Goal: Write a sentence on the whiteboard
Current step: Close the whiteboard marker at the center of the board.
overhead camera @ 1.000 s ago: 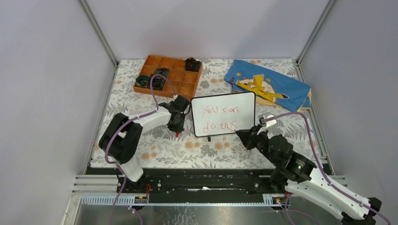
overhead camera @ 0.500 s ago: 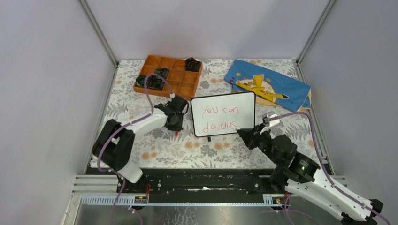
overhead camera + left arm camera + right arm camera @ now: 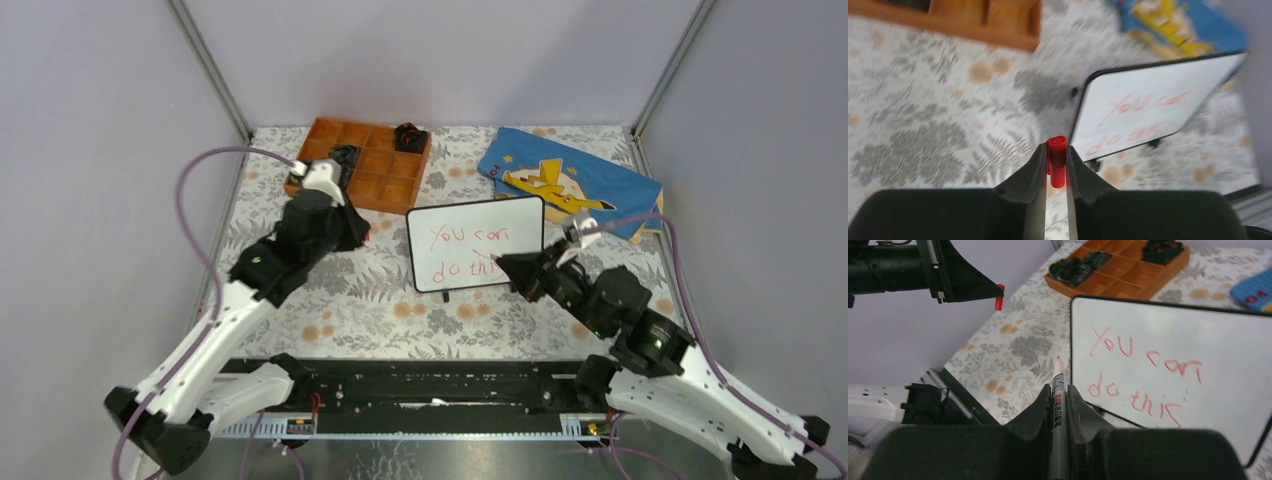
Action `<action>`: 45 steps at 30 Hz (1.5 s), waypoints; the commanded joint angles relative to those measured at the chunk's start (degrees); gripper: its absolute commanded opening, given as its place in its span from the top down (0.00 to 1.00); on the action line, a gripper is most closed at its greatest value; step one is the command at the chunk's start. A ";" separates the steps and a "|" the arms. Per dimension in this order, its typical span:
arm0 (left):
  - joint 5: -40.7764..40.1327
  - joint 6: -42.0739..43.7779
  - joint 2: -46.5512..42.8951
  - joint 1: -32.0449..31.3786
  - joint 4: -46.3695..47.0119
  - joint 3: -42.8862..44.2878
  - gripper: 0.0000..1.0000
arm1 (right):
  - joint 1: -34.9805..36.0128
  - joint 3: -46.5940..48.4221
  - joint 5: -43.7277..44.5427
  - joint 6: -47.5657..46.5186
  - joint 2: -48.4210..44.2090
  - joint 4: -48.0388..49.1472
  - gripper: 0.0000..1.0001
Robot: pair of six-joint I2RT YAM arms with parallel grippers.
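Note:
The whiteboard (image 3: 520, 215) stands upright mid-table on its black feet. The sentence (image 3: 470, 252), "You can do this", is in red on two lines. My right gripper (image 3: 512, 268) is shut on a silver marker (image 3: 1058, 395), whose uncapped tip points left in front of the board's middle, just off its surface. My left gripper (image 3: 352, 228) is raised to the left of the board and shut on a red marker cap (image 3: 1056, 159). The board (image 3: 1208, 80) and its writing (image 3: 1138, 117) show blurred in the left wrist view. The board also shows in the right wrist view (image 3: 1228, 340).
An orange compartment tray (image 3: 372, 185) with black items stands behind the left gripper. A blue cloth with a yellow figure (image 3: 570, 185) lies at the back right. A floral cloth (image 3: 400, 310) covers the table. Grey walls close in on both sides.
My left arm has lifted, with the red cap. My right gripper has moved up a little.

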 commanded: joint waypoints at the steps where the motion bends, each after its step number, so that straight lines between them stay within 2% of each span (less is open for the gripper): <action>1: 5.01 -2.95 -7.90 -0.08 7.37 2.81 1.00 | -0.34 7.78 -7.73 -2.43 7.71 7.76 1.00; 8: 10.88 -7.66 -16.53 -0.09 20.74 -0.24 1.00 | 1.28 11.58 -7.88 -3.03 16.13 23.94 1.00; 10: 11.38 -9.72 -19.49 -0.07 26.61 -3.63 1.00 | 5.22 10.48 -2.72 -5.30 16.95 30.19 1.00; 14: 10.41 -13.64 -24.03 -0.09 36.65 -9.23 1.00 | 19.67 7.36 11.22 -17.61 20.25 44.42 1.00; 18: 12.82 -15.36 -24.48 -0.09 39.33 -9.37 1.00 | 25.90 7.21 15.92 -22.97 23.84 50.51 1.00; 22: 15.62 -19.00 -26.29 -0.09 45.12 -11.34 1.00 | 26.46 4.85 15.68 -21.30 23.28 53.53 1.00; 31: 20.41 -28.77 -26.41 -0.09 57.60 -17.19 1.00 | 26.48 2.66 8.83 -15.13 20.75 55.76 1.00; 38: 19.66 -36.24 -27.02 -0.08 65.57 -20.83 1.00 | 26.44 1.89 9.12 -14.66 22.12 60.98 1.00; 42: 16.59 -40.72 -27.72 -0.09 69.05 -23.05 1.00 | 28.17 -0.30 11.66 -18.86 23.75 69.37 1.00; 45: 13.51 -42.85 -28.26 -0.09 69.28 -23.28 1.00 | 32.70 -0.60 14.41 -29.22 25.95 76.58 1.00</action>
